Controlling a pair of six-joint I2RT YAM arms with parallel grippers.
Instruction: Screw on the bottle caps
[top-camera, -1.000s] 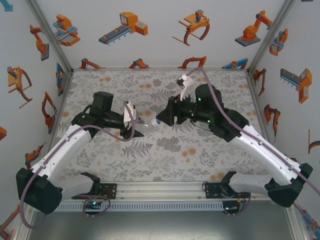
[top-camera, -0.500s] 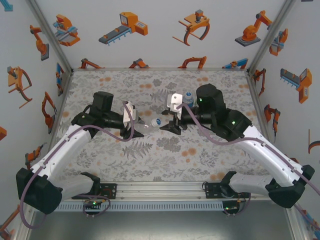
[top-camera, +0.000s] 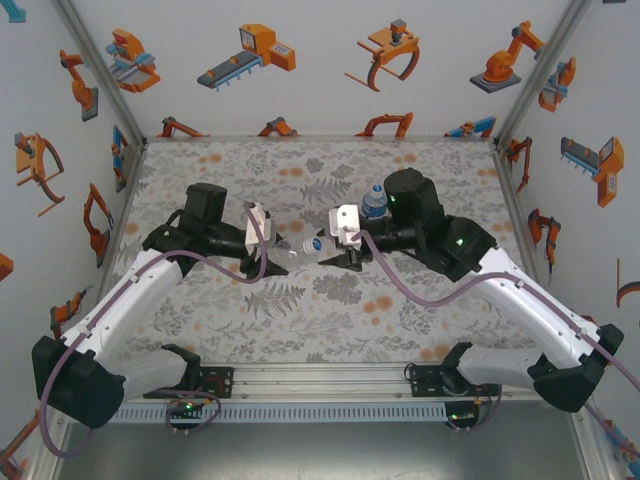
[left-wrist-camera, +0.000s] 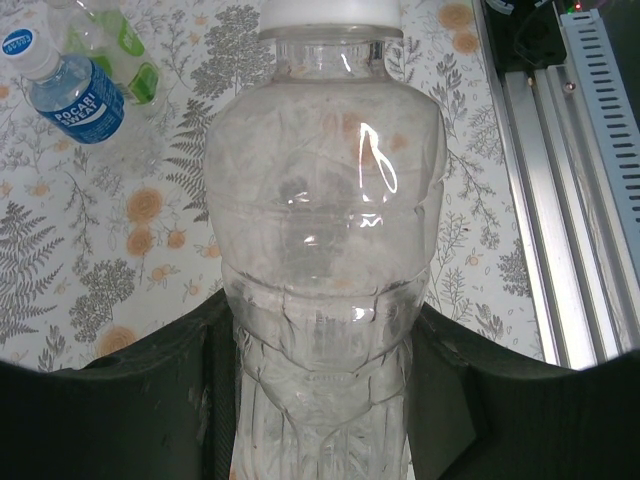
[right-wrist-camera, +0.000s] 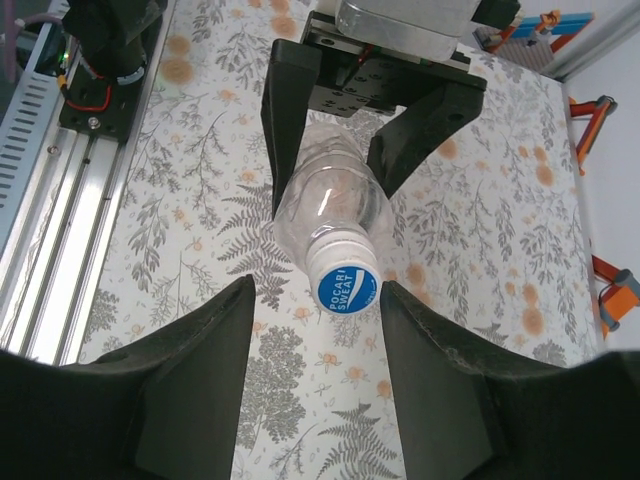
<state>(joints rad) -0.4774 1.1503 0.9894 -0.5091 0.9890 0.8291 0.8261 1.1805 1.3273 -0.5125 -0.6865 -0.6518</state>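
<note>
The left end effector (left-wrist-camera: 320, 340) grips the clear bottle (left-wrist-camera: 320, 230) by its lower body. The right end effector (right-wrist-camera: 318, 295) gapes wide, fingers (right-wrist-camera: 200, 370) flanking the bottle cap (right-wrist-camera: 345, 282) without touching.

White walls (top-camera: 320, 90) around me, orange robot stickers (top-camera: 247, 57) all over. My table (top-camera: 330, 320) has a grey fern and orange flower print. Metal posts (top-camera: 100, 70) at back corners. Aluminium rail (top-camera: 320, 380) along near edge. Light bright, even.
</note>
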